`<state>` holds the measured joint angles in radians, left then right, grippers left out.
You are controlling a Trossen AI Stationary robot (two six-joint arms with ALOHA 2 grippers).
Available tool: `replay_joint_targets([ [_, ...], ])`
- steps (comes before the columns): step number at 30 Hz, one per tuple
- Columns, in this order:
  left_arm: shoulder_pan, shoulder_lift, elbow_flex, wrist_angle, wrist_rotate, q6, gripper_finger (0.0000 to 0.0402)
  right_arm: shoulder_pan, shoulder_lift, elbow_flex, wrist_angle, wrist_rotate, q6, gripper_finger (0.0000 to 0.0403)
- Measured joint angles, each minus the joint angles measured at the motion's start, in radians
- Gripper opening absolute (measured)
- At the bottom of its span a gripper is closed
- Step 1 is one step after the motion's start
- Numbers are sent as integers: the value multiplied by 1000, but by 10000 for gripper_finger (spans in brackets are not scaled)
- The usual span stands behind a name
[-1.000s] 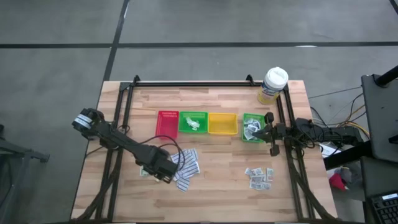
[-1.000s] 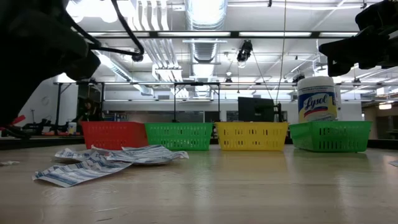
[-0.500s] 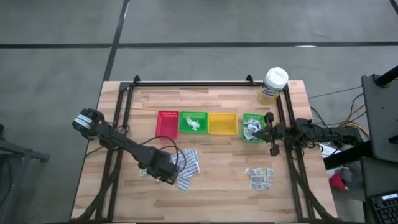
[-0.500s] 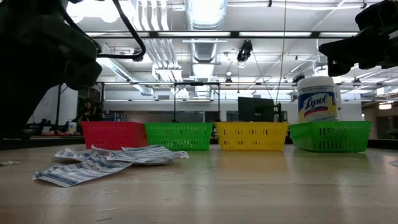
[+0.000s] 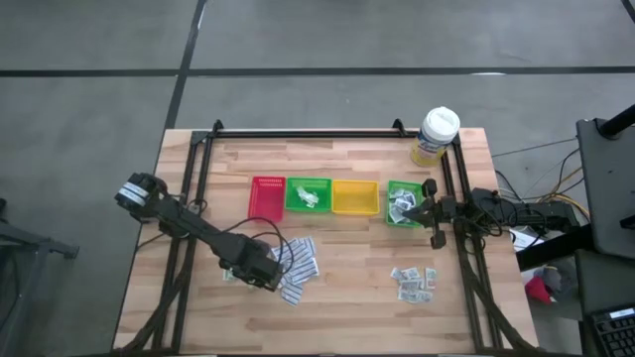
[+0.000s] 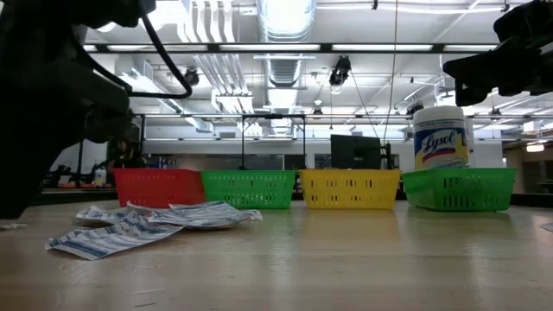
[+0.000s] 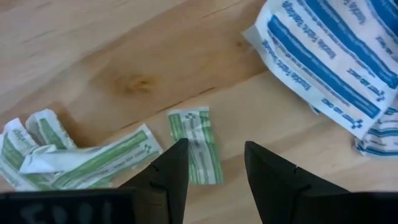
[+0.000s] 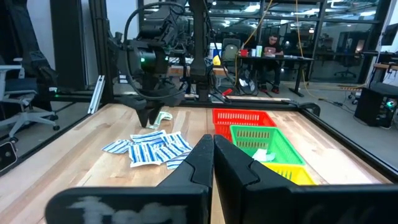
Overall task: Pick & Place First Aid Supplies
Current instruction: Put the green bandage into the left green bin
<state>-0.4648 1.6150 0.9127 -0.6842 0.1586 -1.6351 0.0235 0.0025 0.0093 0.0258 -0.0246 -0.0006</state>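
Observation:
My left gripper (image 7: 216, 148) is open and points down over the table's near left part (image 5: 254, 270). Just below its fingers a single green-white sachet (image 7: 196, 152) lies flat on the wood, untouched. More green-white sachets (image 7: 74, 158) lie crumpled beside it. A pile of white strips with blue print (image 5: 299, 266) (image 7: 329, 56) lies just to the right of the gripper. Small grey-white squares (image 5: 415, 283) lie at the near right. My right gripper (image 8: 213, 155) is shut and level at the table's right edge (image 5: 427, 210), holding nothing.
A row of trays stands across the middle of the table: red (image 5: 268, 196), green (image 5: 309, 195) with a packet in it, yellow (image 5: 355, 197), and another green one (image 5: 402, 203) holding packets. A white-lidded, yellow-labelled tub (image 5: 437, 136) stands at the far right. Black frame rails run along both sides.
My left gripper has come down a little toward the green-white sachets. Its fingers stay open.

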Motion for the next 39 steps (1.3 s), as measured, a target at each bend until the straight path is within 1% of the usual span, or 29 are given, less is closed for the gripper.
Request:
replay_joint_targets([
  [10,0,40,-14,38,13,-12,149,0,0,0,0,0,1,8],
  [13,0,40,-13,39,14,-12,143,0,0,0,0,0,1,8],
  [26,0,42,-14,42,0,3,66,0,0,0,1,0,1,8],
  [35,0,39,-5,41,-3,44,40,0,0,0,1,0,1,8],
  [39,0,37,5,46,-30,60,24,0,0,0,1,0,1,8],
])
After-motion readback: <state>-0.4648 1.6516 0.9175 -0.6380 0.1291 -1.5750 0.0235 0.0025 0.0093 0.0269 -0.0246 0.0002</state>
